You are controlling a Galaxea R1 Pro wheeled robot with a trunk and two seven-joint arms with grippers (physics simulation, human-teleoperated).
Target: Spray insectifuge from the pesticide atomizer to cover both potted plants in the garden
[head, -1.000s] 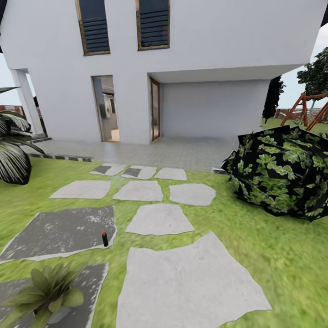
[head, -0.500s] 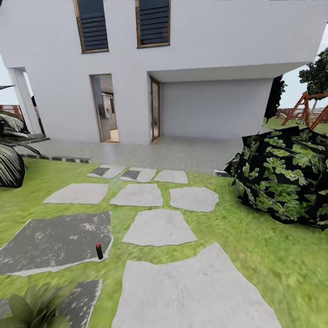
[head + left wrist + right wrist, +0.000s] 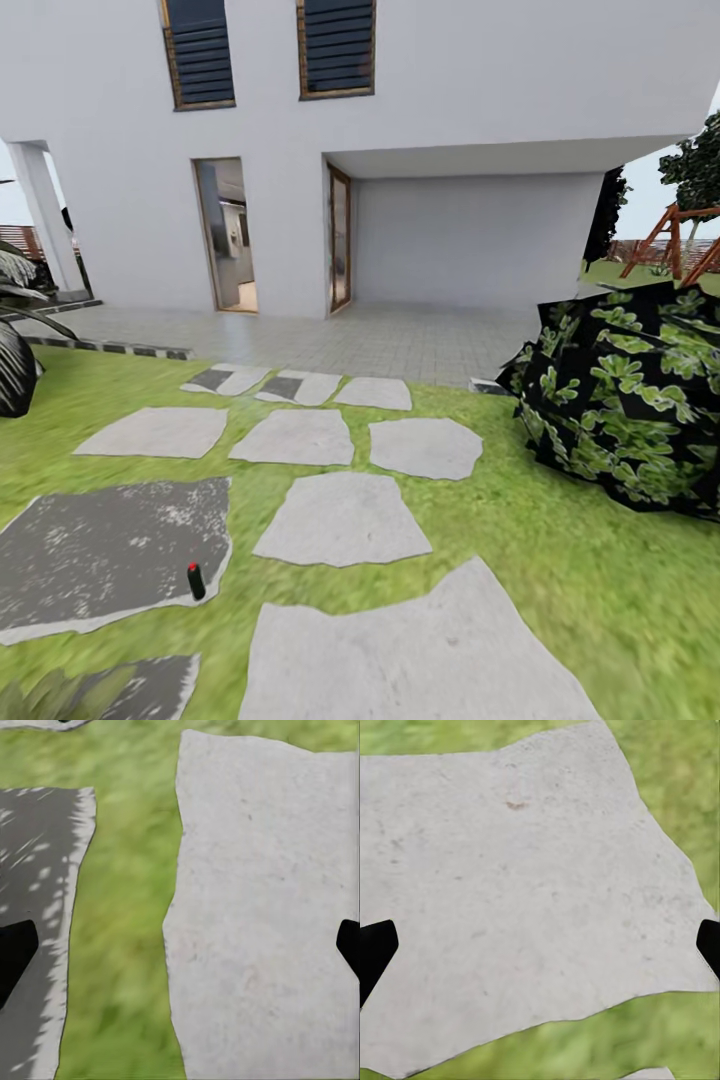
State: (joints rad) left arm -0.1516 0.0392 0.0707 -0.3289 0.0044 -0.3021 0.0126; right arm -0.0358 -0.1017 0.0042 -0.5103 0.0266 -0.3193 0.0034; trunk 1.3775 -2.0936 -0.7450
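Red-topped: 1 pesticide atomizer [image 3: 195, 581] on 1 dark slab [image 3: 105, 550].

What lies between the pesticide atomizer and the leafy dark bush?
In the head view, grass strips and pale stepping slabs separate the pesticide atomizer from the bush.

Robot body visible in the wrist views as fingertips only. Left gripper [image 3: 180, 949]: two plain black fingertips [image 3: 13, 954], flat matte, no visible texture, screws or markings; each is a blunt wedge tapering inward with an angled edge. Right gripper [image 3: 540, 949]: same, two solid black fingertips [image 3: 373, 951], same blunt wedge outline, uniformly dark, no highlights or seams resolvable. No cables, labels or fasteners discernible on either. Finger surfaces render as pure black silhouettes.
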